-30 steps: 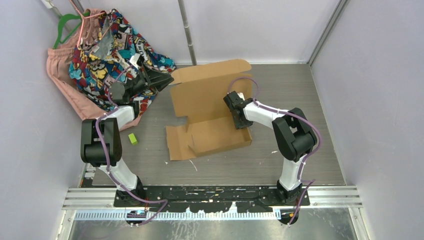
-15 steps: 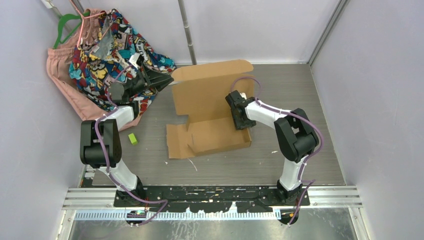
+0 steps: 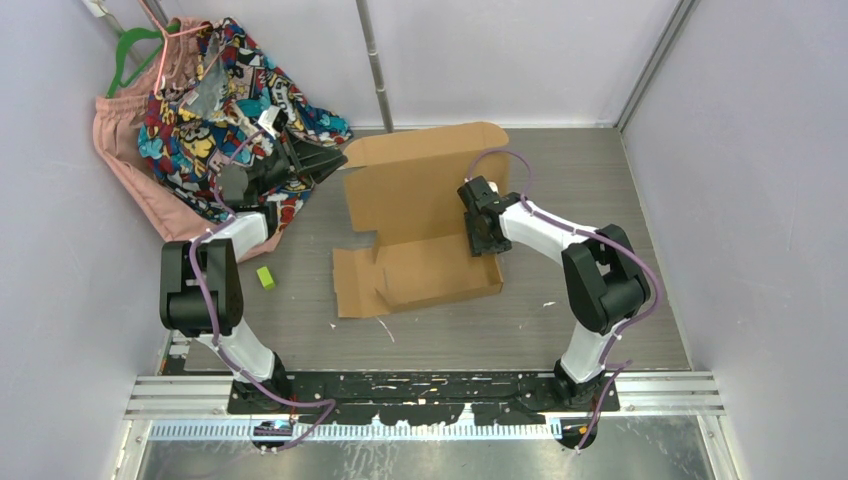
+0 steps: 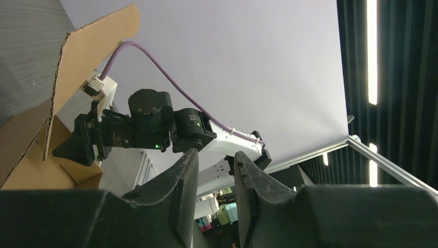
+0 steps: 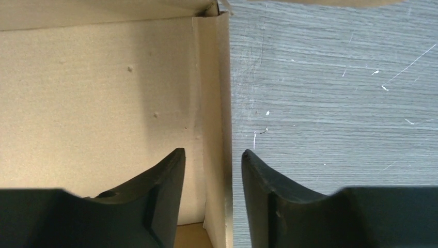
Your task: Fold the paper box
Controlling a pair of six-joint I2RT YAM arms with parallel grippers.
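The paper box point(image 3: 420, 235) is brown cardboard, half folded in the middle of the table, with its lid panel point(image 3: 420, 180) raised at the back and a flap lying flat at the front left. My right gripper point(image 3: 487, 243) points down over the box's right side wall. In the right wrist view the fingers point(image 5: 209, 155) stand open on either side of that upright wall point(image 5: 216, 103), with gaps on both sides. My left gripper point(image 3: 338, 158) hovers beside the lid's left edge. It is open point(image 4: 212, 160) with nothing between its fingers, and the cardboard point(image 4: 77, 62) shows at the left.
A heap of colourful clothes point(image 3: 215, 100) and a pink garment point(image 3: 125, 150) with a green hanger point(image 3: 128, 50) fill the back left corner, under my left arm. A small green block point(image 3: 265, 277) lies left of the box. Walls close in on three sides.
My right gripper has opened off the box's right side wall, and its arm has shifted slightly to the right. The left arm has not moved.
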